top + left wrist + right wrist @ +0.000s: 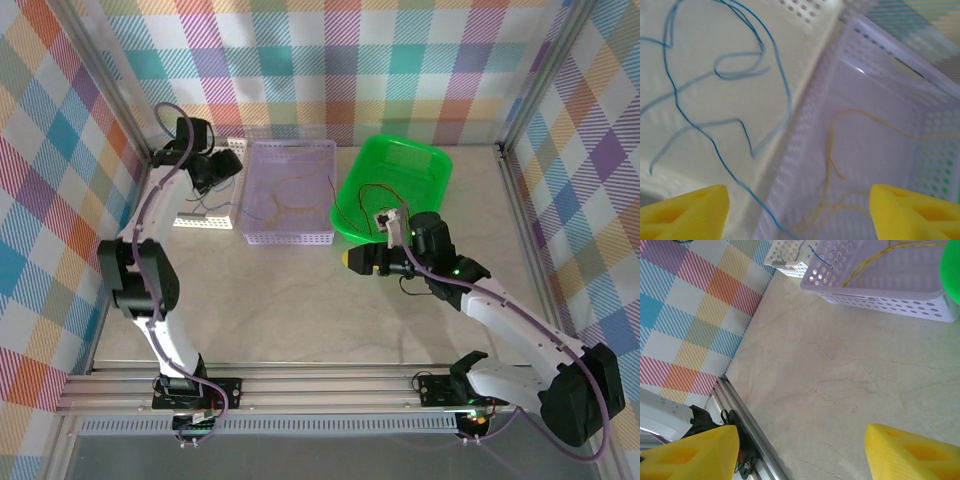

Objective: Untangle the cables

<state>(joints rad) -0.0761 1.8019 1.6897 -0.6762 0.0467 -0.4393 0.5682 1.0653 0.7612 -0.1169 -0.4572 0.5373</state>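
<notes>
Nothing to read from where I stand: no lettering, number or brand mark is legible on the baskets (290, 238), the arms (160, 300) or the checked walls (330, 60).

Three containers stand in a row across the far half of a pale, marbled table (300, 310): a small white perforated basket (205, 222) at the left, a larger lavender perforated basket (290, 238) just beside it in the middle, and a bright green plastic tub (400, 160) at the right, close against the lavender basket's corner. Pastel checked walls (330, 70) enclose the table on three sides; an aluminium rail (300, 385) runs along its near edge
</notes>
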